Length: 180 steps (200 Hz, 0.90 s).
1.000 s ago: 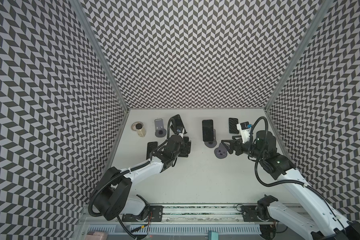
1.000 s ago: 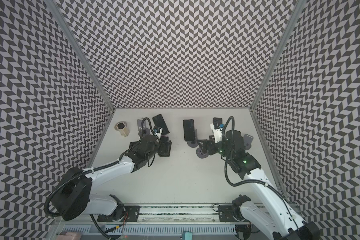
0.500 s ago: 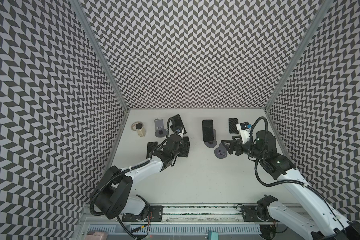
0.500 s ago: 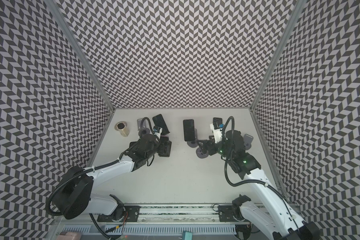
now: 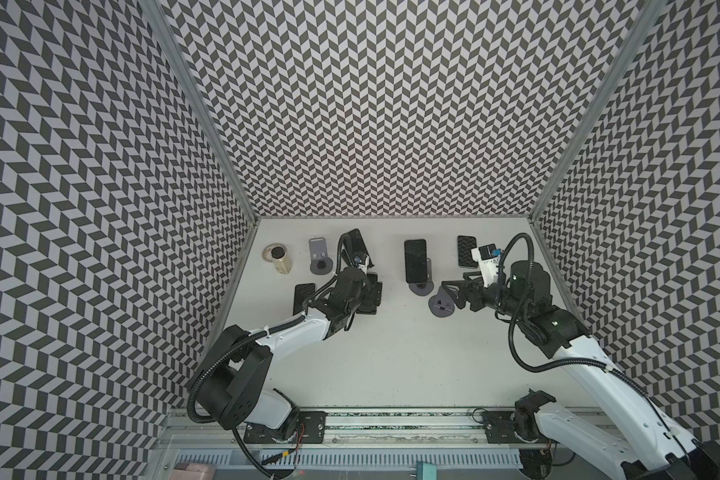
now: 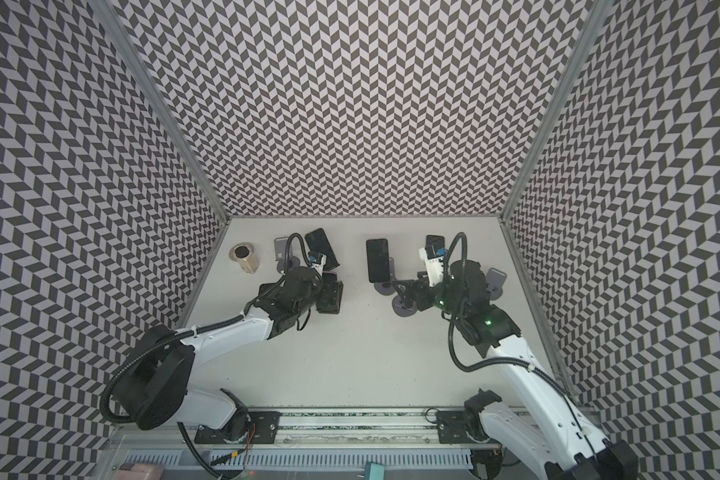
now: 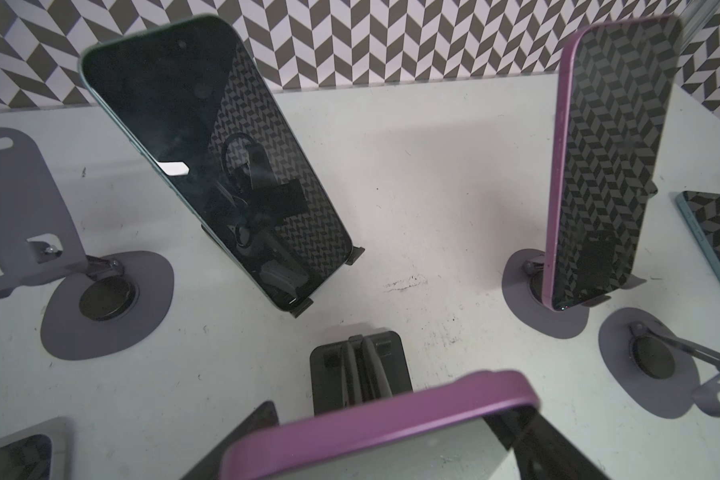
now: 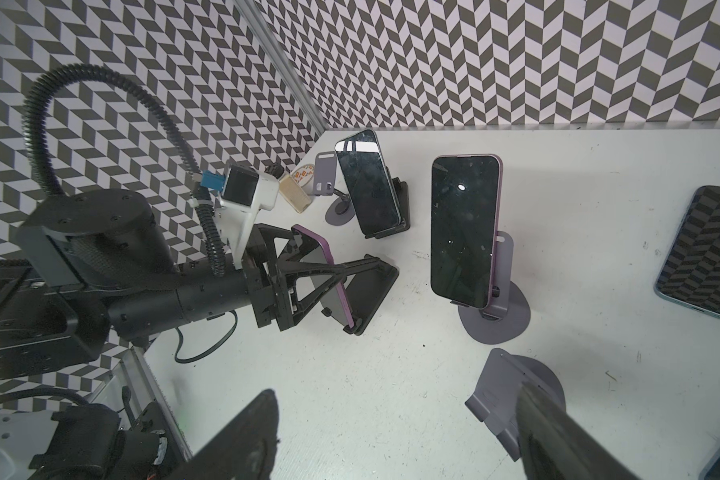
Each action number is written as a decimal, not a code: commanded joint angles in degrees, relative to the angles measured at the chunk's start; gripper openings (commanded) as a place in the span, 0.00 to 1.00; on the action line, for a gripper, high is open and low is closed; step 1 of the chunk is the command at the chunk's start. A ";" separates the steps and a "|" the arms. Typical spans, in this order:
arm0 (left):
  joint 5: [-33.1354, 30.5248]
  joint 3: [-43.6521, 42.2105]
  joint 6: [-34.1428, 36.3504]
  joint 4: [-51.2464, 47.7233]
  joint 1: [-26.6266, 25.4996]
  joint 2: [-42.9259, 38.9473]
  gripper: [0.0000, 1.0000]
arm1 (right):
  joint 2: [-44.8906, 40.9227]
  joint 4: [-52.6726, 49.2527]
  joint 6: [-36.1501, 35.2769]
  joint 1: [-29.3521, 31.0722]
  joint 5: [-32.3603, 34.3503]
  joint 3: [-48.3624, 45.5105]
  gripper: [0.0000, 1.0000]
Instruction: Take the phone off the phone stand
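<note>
Left arm has moved slightly, right arm nearly still; left gripper straddles purple phone on black stand, grip unclear

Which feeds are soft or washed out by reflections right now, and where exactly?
Left wrist view: the nearest purple phone is out of focus; the teal phone and the upright purple phone mirror the chevron wall. Right wrist view: right gripper fingers blurred, white glare atop the teal phone's screen. Both top views: sharp, evenly lit, wide-angle splay.

No text is legible anywhere; the small bottle's orange label is too blurred.
</note>
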 commanded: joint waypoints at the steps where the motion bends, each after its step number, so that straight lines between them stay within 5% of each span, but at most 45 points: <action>1: -2.08 1.91 -1.25 -0.22 -0.39 1.00 0.88 | 0.42 1.39 -1.27 0.50 0.50 -0.80 0.87; 180: -3.61 2.93 -0.37 -1.81 -1.89 -0.25 0.72 | 0.76 1.33 -1.24 0.50 0.71 -0.67 0.87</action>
